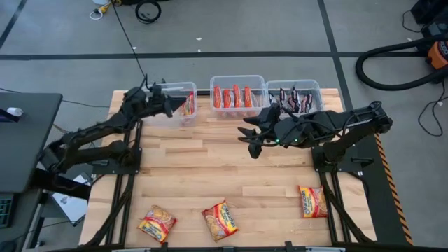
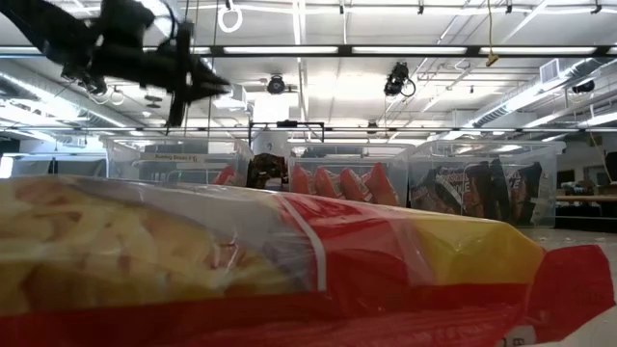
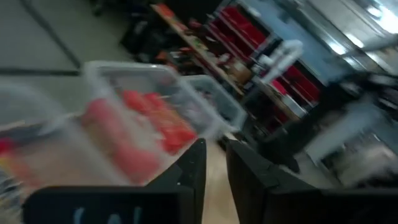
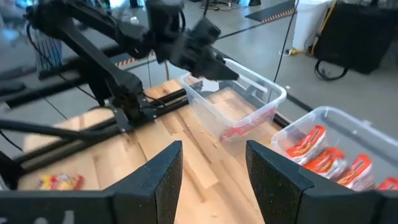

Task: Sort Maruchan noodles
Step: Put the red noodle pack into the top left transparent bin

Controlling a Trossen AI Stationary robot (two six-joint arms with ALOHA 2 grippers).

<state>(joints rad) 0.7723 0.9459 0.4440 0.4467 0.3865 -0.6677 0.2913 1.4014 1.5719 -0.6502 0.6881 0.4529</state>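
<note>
3 clear plastic bins stand in a row along the far edge of the pale wooden table [image 1: 210, 168], each taking 1 kind of packet: the left bin [image 1: 176, 98] shows an orange-yellow packet [image 1: 189, 103] leaning on its right wall, the middle bin [image 1: 238, 94] holds upright red-and-silver crinkly packets [image 1: 234, 96], and the right bin [image 1: 294, 94] holds dark black-and-silver packets [image 1: 292, 99]. 3 orange-yellow flat noodle packets lie unsorted along the near edge, at left [image 1: 157, 224], centre [image 1: 220, 219] and right [image 1: 313, 201]. The left gripper [image 1: 170, 105] hangs over the left bin, its fingers [image 3: 193, 171] only a narrow slit apart with nothing between them, which suggests a drop into that bin. The right gripper [image 1: 250, 136] hovers above bare table just near of the middle bin, its fingers [image 4: 165, 171] partly open and empty, probably ready to go for a near-edge packet
</note>
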